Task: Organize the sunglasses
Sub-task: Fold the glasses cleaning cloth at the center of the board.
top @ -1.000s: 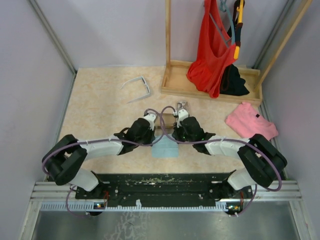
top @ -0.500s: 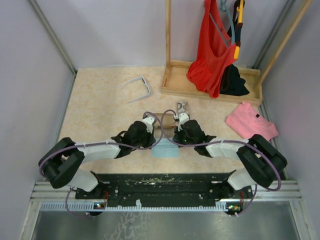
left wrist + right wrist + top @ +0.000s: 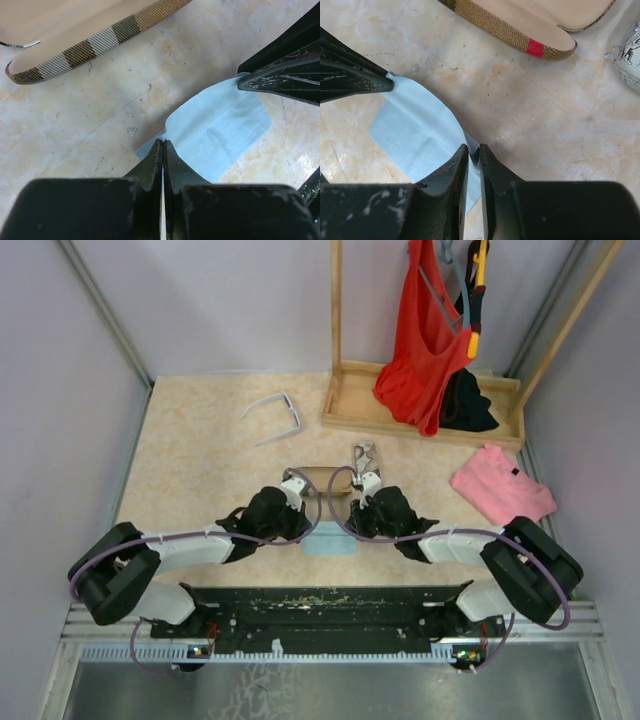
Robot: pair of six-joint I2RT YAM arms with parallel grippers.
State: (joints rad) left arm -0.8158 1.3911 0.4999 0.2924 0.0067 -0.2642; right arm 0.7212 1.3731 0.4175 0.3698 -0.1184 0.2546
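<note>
while left gripper (image 3: 163, 143) pinches blue cloth (image 3: 220, 131) edge, right gripper (image 3: 474, 149) slightly parted opposite

Twin black-and-pale-grey arms strung with violet cables.

The left arm (image 3: 195, 548) and right arm (image 3: 455, 537) share one build: a bulky black drum-shaped joint at the outer end, a smooth pale grey link, then an angular black wrist housing with a small white cap. A thin violet cable (image 3: 118, 543) runs along each arm and loops free near the wrist. Both bases sit on a black plate (image 3: 330, 602) speckled with pale scuffs, beside a ridged silver rail (image 3: 330, 650). The left gripper (image 3: 163, 146) and right gripper (image 3: 473, 150) have matte black fingers (image 3: 451, 172), wedge-shaped and tapering to thin tips, their edges chipped and scratched pale.
</note>
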